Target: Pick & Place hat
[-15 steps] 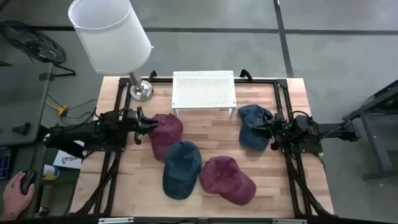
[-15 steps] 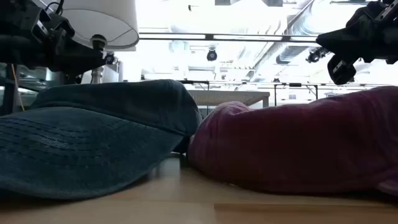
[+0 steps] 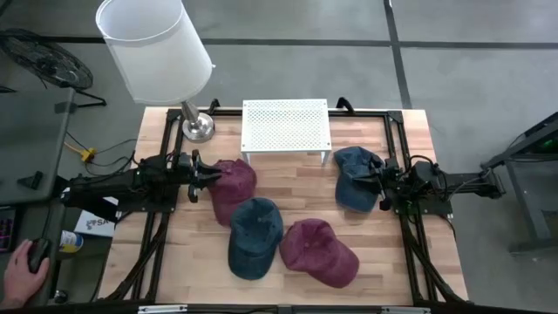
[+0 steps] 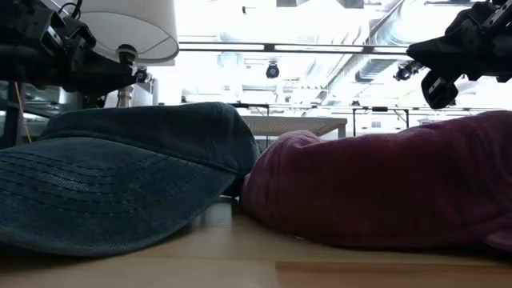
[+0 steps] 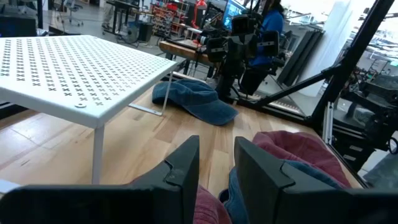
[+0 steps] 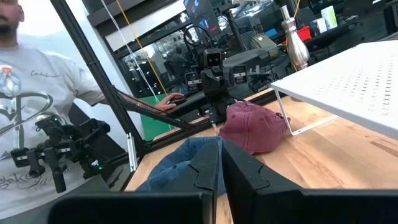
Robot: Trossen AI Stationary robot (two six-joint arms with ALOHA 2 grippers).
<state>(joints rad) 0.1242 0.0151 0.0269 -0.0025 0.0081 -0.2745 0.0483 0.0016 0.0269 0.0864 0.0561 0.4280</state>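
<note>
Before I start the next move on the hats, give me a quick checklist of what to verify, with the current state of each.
1. Left gripper free of load: ok, fingers slightly apart with nothing between them, at the edge of the left maroon hat.
2. Right gripper free of load: cannot tell, it sits at the right blue hat with fingers nearly together; any pinched fabric is hidden.
3. White rack top free: ok, nothing on it.
4. Hats separated: not ok, the centre blue hat touches both maroon hats, including the front one.
5. Lamp out of the way: cannot tell, its shade overhangs the table's back left corner.
6. People clear: not ok, a hand is near the left arm.
</note>
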